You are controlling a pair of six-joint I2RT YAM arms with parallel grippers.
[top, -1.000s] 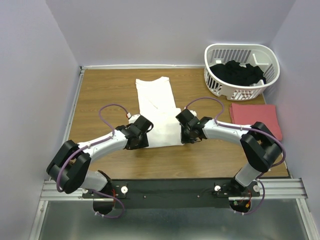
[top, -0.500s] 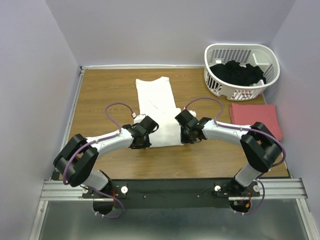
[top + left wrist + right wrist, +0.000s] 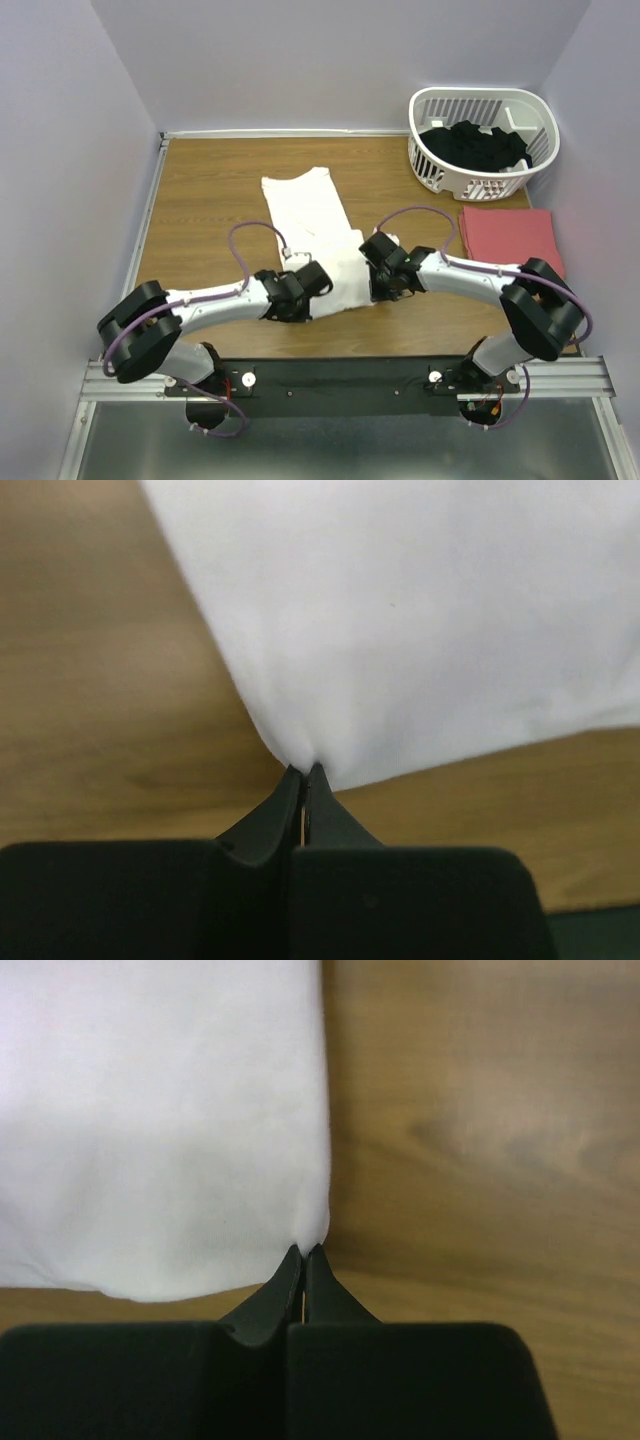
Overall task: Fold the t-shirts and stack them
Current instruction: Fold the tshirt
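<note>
Pinching two corners of white t-shirt (image 3: pixel 310 215) with left tool (image 3: pixel 304 770) and right tool (image 3: pixel 304 1250), both pressed together on cloth. Spread on counter (image 3: pixel 200 190) left of basket (image 3: pixel 480 92). Salmon-red t-shirt (image 3: pixel 510 238) folded before basket, perhaps touching it.

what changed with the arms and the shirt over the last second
The left gripper slid in to the white t-shirt and shut on its near left corner. The right gripper stayed clamped on the near right corner. Both arms drew the shirt toward the near edge, and its far end swung a little to the left. The salmon-red t-shirt and the basket of dark clothes did not move.
</note>
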